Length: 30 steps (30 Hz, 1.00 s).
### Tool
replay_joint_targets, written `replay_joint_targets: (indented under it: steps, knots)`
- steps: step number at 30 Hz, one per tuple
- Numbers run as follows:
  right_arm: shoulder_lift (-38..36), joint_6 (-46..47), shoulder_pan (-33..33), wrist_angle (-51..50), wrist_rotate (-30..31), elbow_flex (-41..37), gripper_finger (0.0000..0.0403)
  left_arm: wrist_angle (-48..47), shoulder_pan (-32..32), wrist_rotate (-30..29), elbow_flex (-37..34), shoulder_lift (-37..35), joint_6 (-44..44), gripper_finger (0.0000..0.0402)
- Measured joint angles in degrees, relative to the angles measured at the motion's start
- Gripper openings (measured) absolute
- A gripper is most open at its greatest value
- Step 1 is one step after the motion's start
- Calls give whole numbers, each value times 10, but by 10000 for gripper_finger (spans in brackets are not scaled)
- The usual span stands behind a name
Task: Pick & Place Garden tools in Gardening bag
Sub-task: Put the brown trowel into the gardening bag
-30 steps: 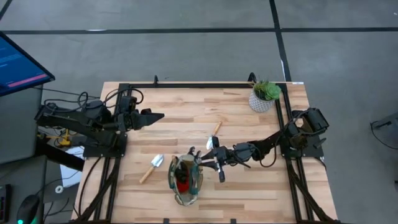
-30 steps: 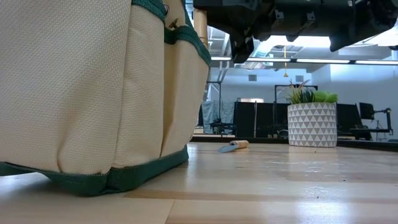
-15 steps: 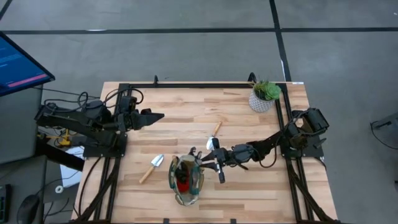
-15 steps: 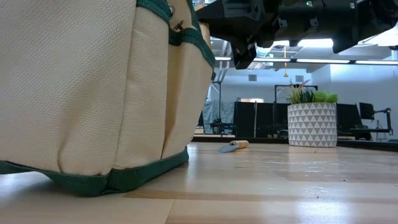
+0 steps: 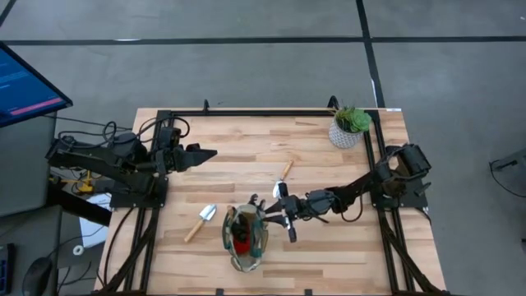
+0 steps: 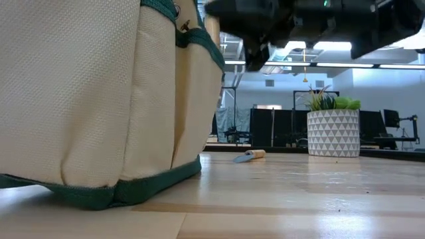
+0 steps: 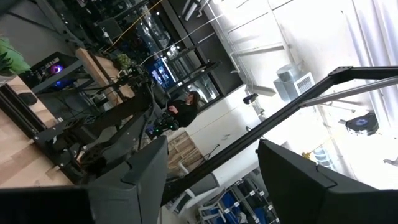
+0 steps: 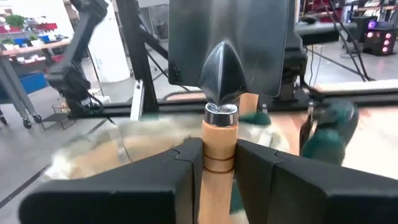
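The beige gardening bag with green trim stands near the table's front edge, with a red item and other tools inside; it fills the left of the low view. My right gripper is at the bag's right rim, shut on a trowel. A second trowel lies flat left of the bag. A third trowel lies behind the gripper and also shows in the low view. My left gripper waits open and empty at the far left, above the table. My right gripper pinches the trowel's wooden handle between its two fingers, just below the metal collar. The fingers come about level from the table's right and lie across the handle. The trowel stands upright, blade up, with its handle at the bag's top rim.
A green plant in a white patterned pot stands at the far right corner and shows in the low view. A black frame runs along the table's edges. Bare wood lies right of the bag.
My right gripper has stayed at the bag's right rim with the trowel, shifting only slightly. The bag's upper wall swayed a little toward the right and came back.
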Motion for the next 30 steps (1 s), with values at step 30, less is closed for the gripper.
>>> replay_joint_targets:
  steps: [30]
  knots:
    - [102, -7, 8, 9, -8, 40, 62, 0, 0, 6, 0, -9, 0, 218]
